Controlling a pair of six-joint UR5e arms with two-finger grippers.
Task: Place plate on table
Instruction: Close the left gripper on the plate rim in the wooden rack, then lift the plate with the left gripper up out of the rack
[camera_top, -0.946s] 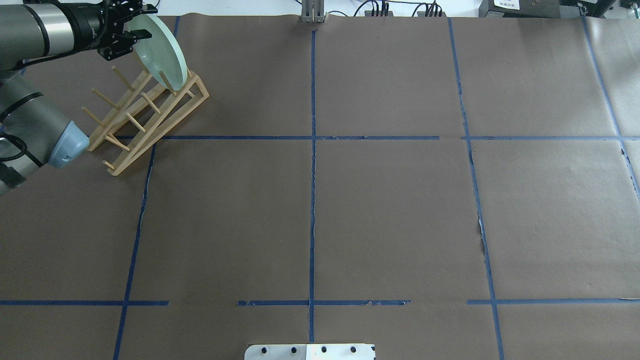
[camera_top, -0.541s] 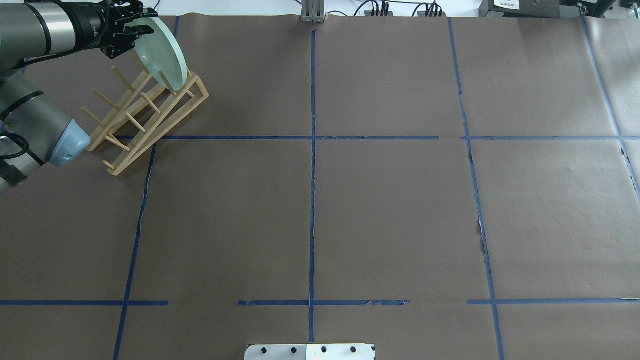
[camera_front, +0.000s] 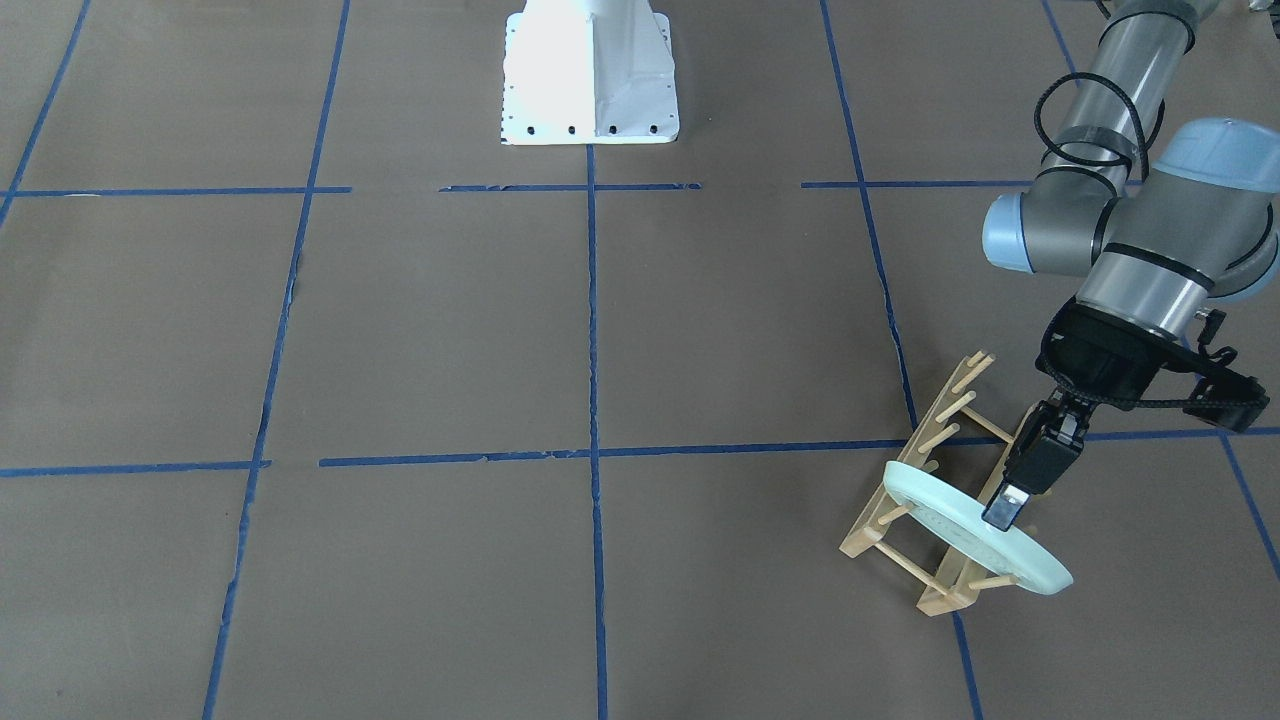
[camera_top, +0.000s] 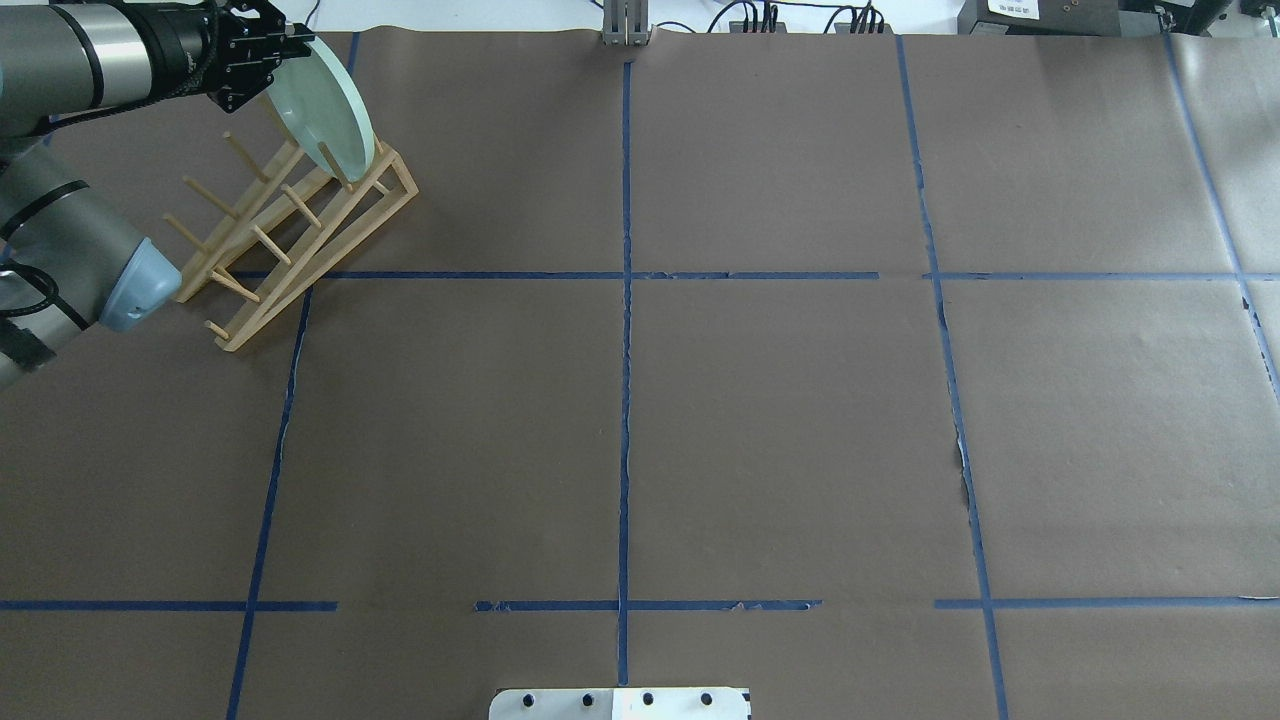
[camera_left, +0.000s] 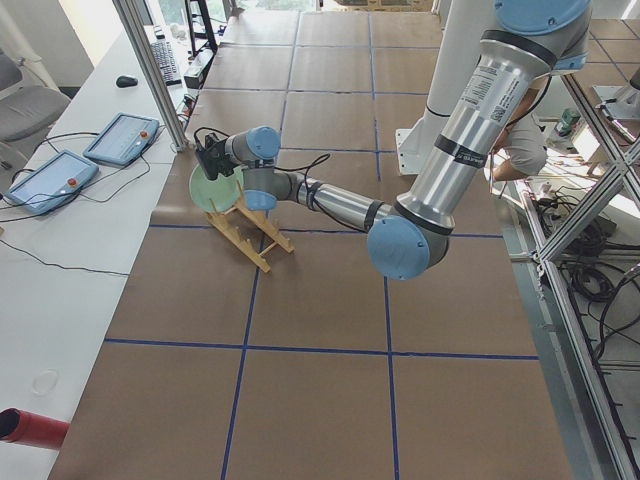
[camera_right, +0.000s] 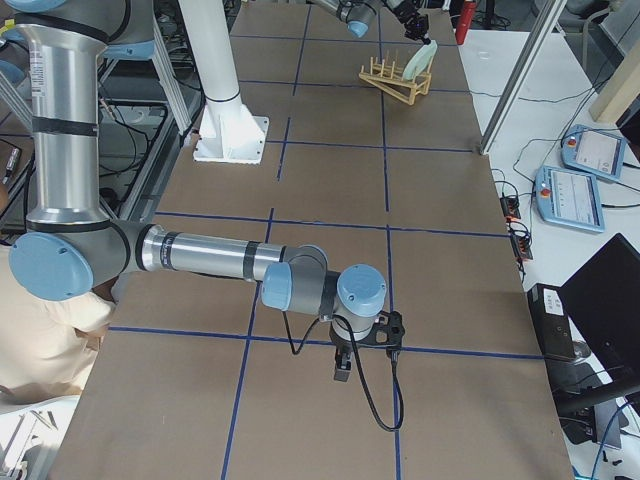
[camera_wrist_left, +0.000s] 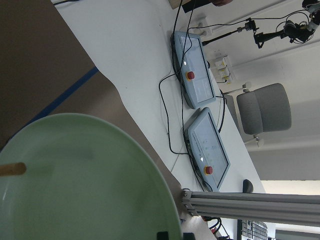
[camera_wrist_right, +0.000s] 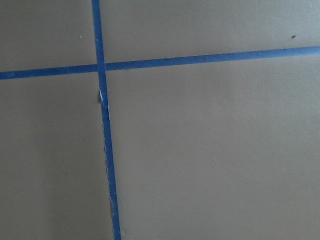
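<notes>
The pale mint-green plate stands tilted in the far end of the wooden peg rack at the table's far left. In the front-facing view the plate leans over the rack. My left gripper sits at the plate's upper rim, its fingers closed on either face of it. The left wrist view shows the plate's face at its lower left. My right gripper hangs low over the bare table at the near right, and I cannot tell whether it is open or shut.
The white robot base stands at the table's near edge. A white bench with two tablets and cables lies just beyond the rack. An aluminium post rises beside the bench.
The left gripper has closed at the plate's upper rim. The plate and rack have barely shifted.
</notes>
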